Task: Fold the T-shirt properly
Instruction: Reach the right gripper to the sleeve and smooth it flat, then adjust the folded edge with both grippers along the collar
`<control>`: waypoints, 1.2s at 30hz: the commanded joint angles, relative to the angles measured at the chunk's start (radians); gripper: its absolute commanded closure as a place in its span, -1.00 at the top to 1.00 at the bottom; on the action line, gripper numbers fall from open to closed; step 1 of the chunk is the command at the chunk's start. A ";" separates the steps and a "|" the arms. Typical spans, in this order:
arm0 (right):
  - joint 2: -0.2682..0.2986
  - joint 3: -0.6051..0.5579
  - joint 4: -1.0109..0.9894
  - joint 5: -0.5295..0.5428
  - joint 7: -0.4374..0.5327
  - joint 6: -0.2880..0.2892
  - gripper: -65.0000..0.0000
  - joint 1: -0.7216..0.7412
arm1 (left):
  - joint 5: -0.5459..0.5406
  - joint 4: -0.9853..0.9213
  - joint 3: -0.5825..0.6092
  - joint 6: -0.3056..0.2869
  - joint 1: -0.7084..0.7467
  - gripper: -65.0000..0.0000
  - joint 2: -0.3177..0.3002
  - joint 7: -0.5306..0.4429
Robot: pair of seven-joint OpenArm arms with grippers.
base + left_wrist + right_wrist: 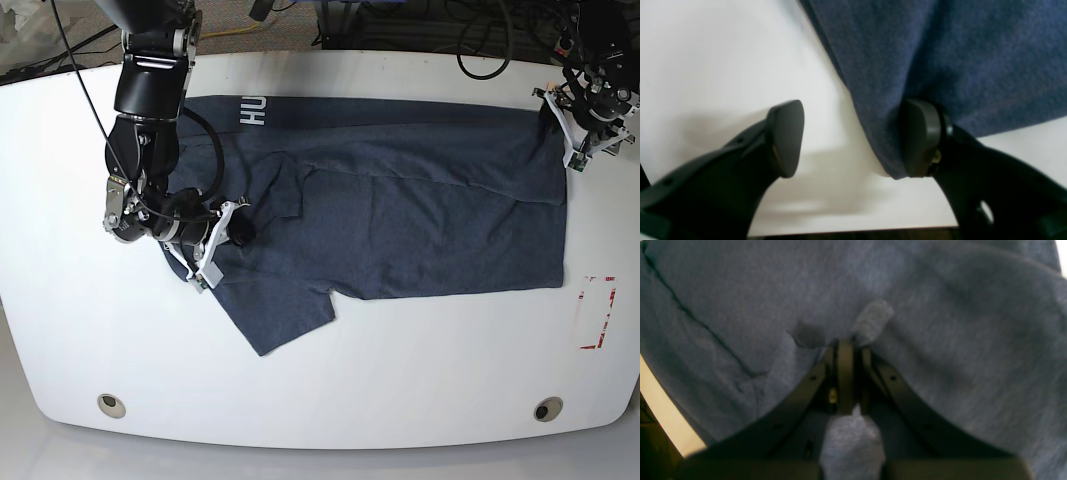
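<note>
The big white oval worktop (400, 400) carries pretty much one thing: the large dark navy-grey heathered cotton T-shirt (420, 220), spread flat across the far half, running from near the far left edge over to the far right edge. White block letters (252, 112) show on the strip folded along the far edge, and one short sleeve (275, 315) sticks out toward the near edge. No bins or boxes in view, so nothing's sitting in anything.

The right gripper (848, 350) is down on the shirt's left part, and its jaws are pinched fully together with a bunch of the fabric squeezed up between them, so it's got hold of the shirt.

The left gripper (853, 136) is over at the far right corner of the shirt, jaws standing wide apart. One finger (918, 136) touches the fabric's edge, the other sits over bare worktop, nothing clamped.

A small white label with red markings (595, 312) lies by the right edge.
</note>
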 commanded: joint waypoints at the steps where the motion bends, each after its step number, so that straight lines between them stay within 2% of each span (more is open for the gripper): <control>1: 0.014 0.002 0.020 0.020 0.019 0.002 -1.00 0.046 | 0.033 -0.009 0.009 -0.008 0.014 0.29 0.004 0.036; 13: 0.040 -0.004 -0.041 0.011 0.029 0.002 -1.00 0.120 | 0.033 -0.009 0.010 -0.008 0.034 0.29 0.001 0.032; 15: 0.043 -0.004 -0.075 0.011 0.069 0.002 -0.78 0.120 | 0.033 -0.009 0.010 -0.008 0.034 0.29 0.001 0.032; 20: 0.086 0.001 -0.123 0.011 0.133 0.002 0.20 0.114 | 0.030 -0.007 0.007 -0.008 0.035 0.29 0.001 0.032; 22: 0.110 0.004 -0.123 0.020 0.135 0.002 0.49 0.109 | 0.028 -0.004 0.004 -0.008 0.035 0.29 0.001 0.032; 24: 0.146 0.007 -0.100 0.022 0.135 0.002 0.60 0.084 | 0.027 -0.001 0.004 -0.008 0.035 0.29 0.001 0.032; 28: 0.189 0.058 0.037 0.022 0.119 0.002 0.61 -0.008 | 0.025 0.024 0.001 -0.008 0.032 0.29 0.005 0.033; 31: 0.193 0.121 0.140 0.015 0.062 0.002 0.61 -0.083 | 0.025 0.064 0.001 -0.008 0.029 0.29 0.010 0.035; 36: 0.193 0.256 0.276 0.014 -0.016 0.002 0.61 -0.218 | 0.024 0.140 -0.062 -0.008 0.020 0.29 0.068 0.036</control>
